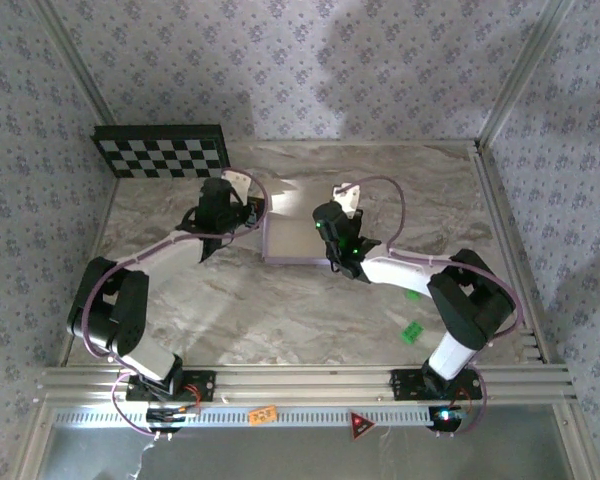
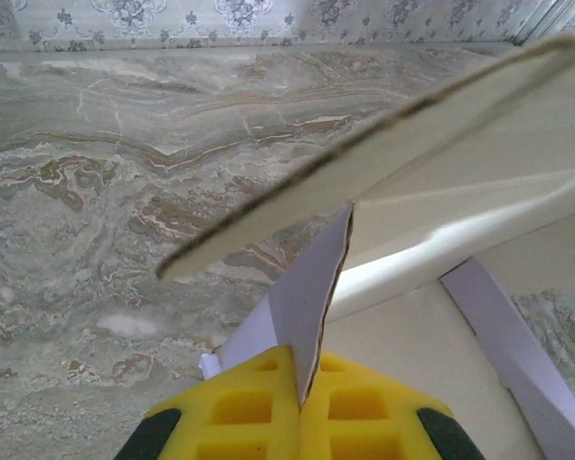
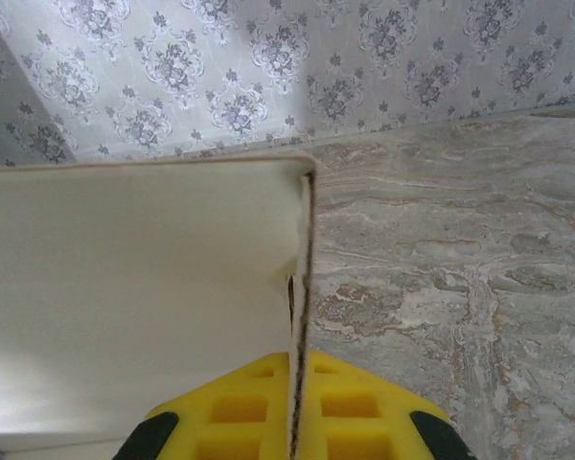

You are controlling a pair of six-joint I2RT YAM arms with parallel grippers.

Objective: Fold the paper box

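- Far left, top external view: a checkerboard panel [image 1: 160,150] leans at the back corner of the marble table [image 1: 280,310], its right end close beside my left pincer.
- Left of centre, from above: my left pincer [image 1: 236,196] sits at the left edge of the paper box [image 1: 295,240], where a white flap stands up. At this range I cannot tell how the fingers stand.
- Left wrist view, close up: my left pincer [image 2: 302,383] is closed to a slit, its yellow pads [image 2: 240,407] pressed on both sides of a thin upright wall of the paper box [image 2: 460,144]. A larger cream flap slants overhead, its raw edge dark.
- Centre, from above: the paper box lies flat on the table between my two pincers, pale with a lavender border.
- Right of centre, from above: my right pincer [image 1: 346,204] meets the box's right edge at another raised flap.
- Right wrist view, close up: my right pincer [image 3: 295,402] is likewise nearly closed, clamping an upright wall edge-on. The cream inside of the paper box [image 3: 134,287] spreads to the left.
- Far right, from above: small green blocks [image 1: 412,332] lie on the table beside my right arm, apart from the box.
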